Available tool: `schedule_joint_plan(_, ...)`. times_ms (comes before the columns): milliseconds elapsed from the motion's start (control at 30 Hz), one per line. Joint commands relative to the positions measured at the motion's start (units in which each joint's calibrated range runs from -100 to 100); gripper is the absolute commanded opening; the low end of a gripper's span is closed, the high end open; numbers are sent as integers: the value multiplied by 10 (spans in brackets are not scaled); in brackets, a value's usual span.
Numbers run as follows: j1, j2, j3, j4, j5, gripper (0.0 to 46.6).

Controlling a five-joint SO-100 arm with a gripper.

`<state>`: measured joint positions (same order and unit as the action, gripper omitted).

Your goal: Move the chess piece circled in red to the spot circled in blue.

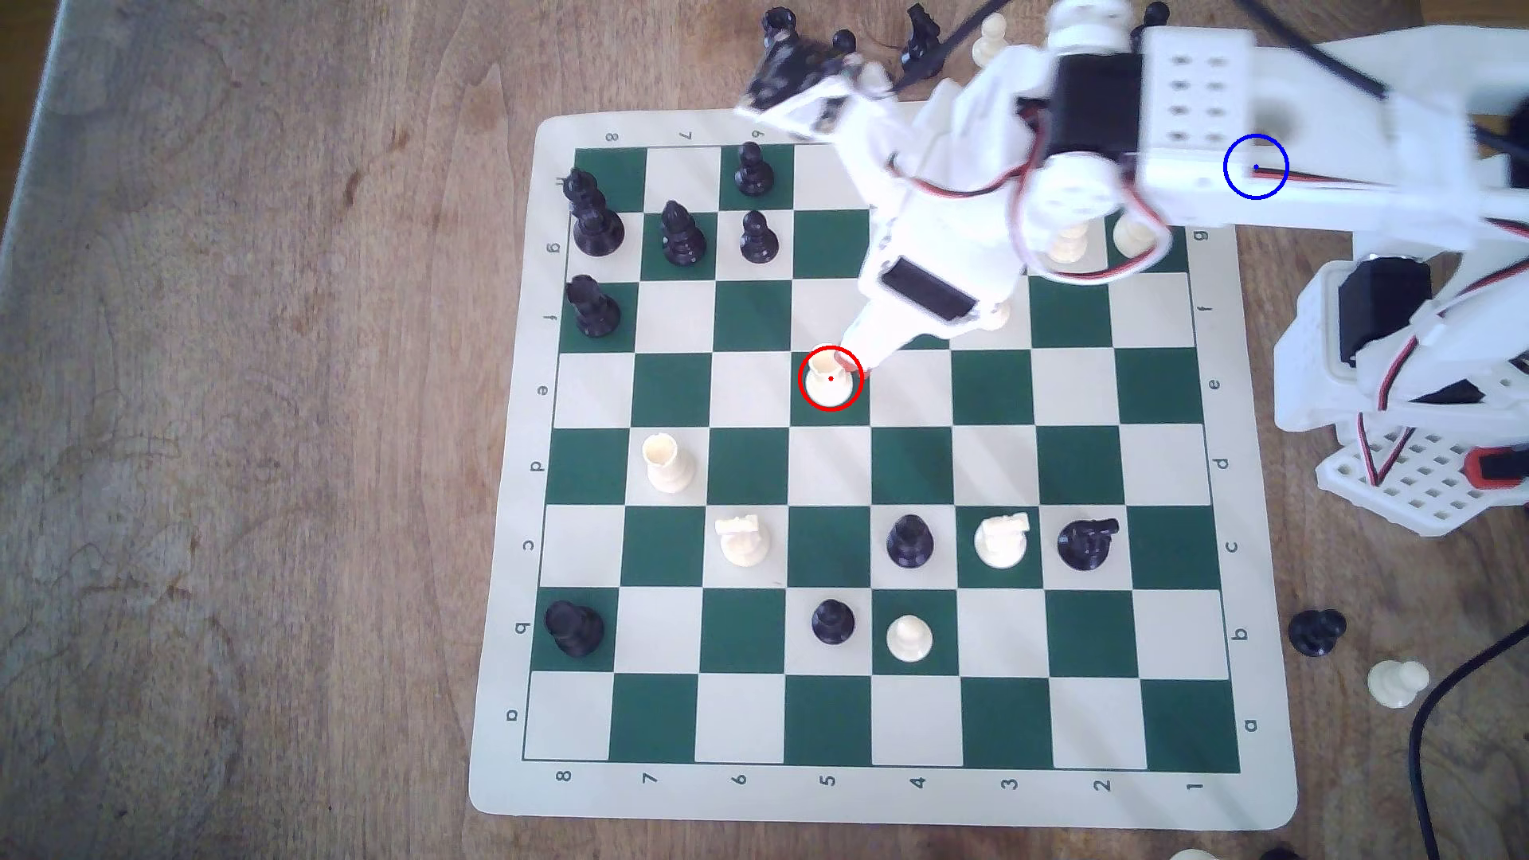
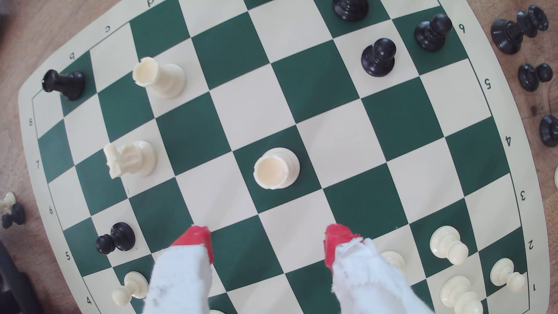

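The white chess piece (image 1: 830, 379) with the red ring around it stood on a green square near the middle of the chessboard (image 1: 505, 579). In the wrist view its top (image 2: 276, 168) looked round and hollow. The gripper (image 2: 268, 238) was just beside it, with its two red fingertips (image 2: 196, 238) spread wide apart and holding nothing. The piece stood in front of them, not between them. In the exterior view I counted five white pieces in plain sight on the board, this one among them. A few more were partly hidden under the arm (image 1: 1191, 91). There were nine black pieces on the board. The blue circle (image 1: 1256, 167) was well apart from the piece, past the board's corner at the exterior view's upper right, and the arm covered that spot. Several black pieces (image 1: 1315, 633) and a few white pieces (image 1: 1398, 682) lay off the board, on the table (image 1: 248, 413).
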<state>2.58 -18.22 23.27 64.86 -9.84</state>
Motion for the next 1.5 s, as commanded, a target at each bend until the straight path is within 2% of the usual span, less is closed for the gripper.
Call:
schedule_joint_plan(0,-4,52,-105,32,5,211)
schedule_joint_plan(567,0,209,-189,34,10,206)
schedule_joint_plan(900,-10,242,-214,7,6,199)
schedule_joint_plan(1467,-21,277,-226,-11,1,161)
